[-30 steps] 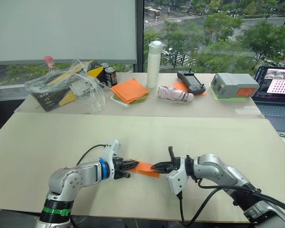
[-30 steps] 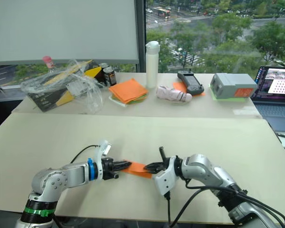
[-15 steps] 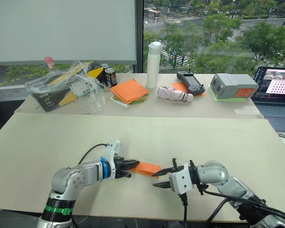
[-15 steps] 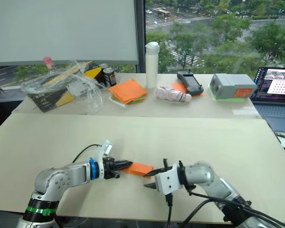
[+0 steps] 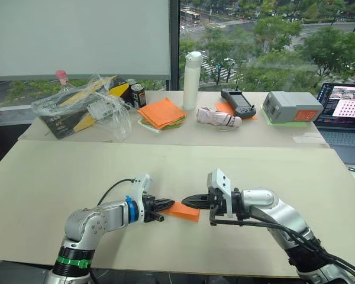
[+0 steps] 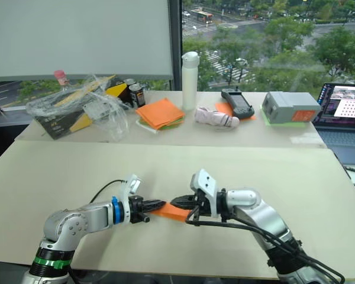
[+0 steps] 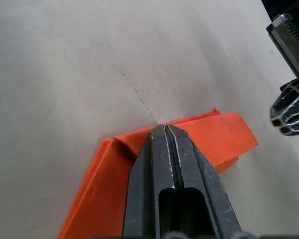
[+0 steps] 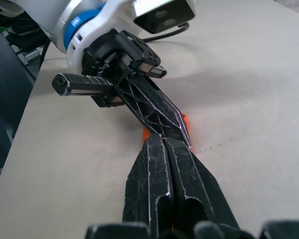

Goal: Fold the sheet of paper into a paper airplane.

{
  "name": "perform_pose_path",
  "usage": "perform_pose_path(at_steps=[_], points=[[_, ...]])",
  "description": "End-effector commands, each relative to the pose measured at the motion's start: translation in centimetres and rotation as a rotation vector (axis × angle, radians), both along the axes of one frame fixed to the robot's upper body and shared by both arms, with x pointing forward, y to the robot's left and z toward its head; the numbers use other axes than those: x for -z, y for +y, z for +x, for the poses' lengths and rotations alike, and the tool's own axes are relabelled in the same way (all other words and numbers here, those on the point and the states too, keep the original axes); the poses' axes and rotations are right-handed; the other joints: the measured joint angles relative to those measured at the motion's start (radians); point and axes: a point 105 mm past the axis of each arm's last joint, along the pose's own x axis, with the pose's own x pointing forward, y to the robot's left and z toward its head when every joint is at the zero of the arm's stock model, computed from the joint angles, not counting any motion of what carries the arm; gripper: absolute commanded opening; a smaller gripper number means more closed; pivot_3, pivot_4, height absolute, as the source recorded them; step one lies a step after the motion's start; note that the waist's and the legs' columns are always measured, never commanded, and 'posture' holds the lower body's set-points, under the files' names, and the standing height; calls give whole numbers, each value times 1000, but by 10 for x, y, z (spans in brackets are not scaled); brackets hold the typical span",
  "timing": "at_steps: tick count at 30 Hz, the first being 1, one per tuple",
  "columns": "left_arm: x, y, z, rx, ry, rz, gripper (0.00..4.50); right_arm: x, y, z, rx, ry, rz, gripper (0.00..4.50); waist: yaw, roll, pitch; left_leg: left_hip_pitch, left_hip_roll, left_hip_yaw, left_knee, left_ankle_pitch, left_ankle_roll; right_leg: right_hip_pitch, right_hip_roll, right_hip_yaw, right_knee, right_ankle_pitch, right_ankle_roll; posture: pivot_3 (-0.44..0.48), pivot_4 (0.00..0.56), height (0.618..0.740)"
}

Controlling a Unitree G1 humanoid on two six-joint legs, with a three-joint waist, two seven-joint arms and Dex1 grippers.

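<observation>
Folded bright orange paper wedge (image 5: 183, 210) found low on pale desk (image 5: 59, 171), centre. Left gripper (image 5: 165, 205) fingers pinched on 9 o'clock end. Right gripper (image 5: 188, 202) fingers pressed together, pinch on paper unconfirmed. Risk judged: opposed pull tearing thin paper, layers slipping, crease skewed.

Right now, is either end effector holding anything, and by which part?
The left end effector is shut on the folded orange paper, at its left end. The right end effector is shut at the paper's upper edge.
</observation>
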Motion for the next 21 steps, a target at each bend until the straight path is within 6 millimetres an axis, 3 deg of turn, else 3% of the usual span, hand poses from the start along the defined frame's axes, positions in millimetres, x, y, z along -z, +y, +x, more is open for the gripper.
perform_pose_path(at_steps=[1, 13, 21], points=[[13, 4, -3, -17, 46, 43, 0, 2, 6, 0, 20, -58, -18, 30, -1, 0, 0, 0, 0, 0, 0, 0, 0, 0, 0, 0, 0, 0, 0, 0, 150, 740], [10, 3, -5, -11, 42, 39, 0, 40, -8, 0, 116, -12, -170, 30, -2, 0, 0, 0, 0, 0, 0, 0, 0, 0, 0, 0, 0, 0, 0, 0, 150, 740], [-4, -14, -1, 17, 2, 2, 0, 54, -19, -1, 148, 40, -232, 30, 6, 0, 0, 0, 0, 0, 0, 0, 0, 1, 0, 0, 0, 0, 0, 0, 150, 740]])
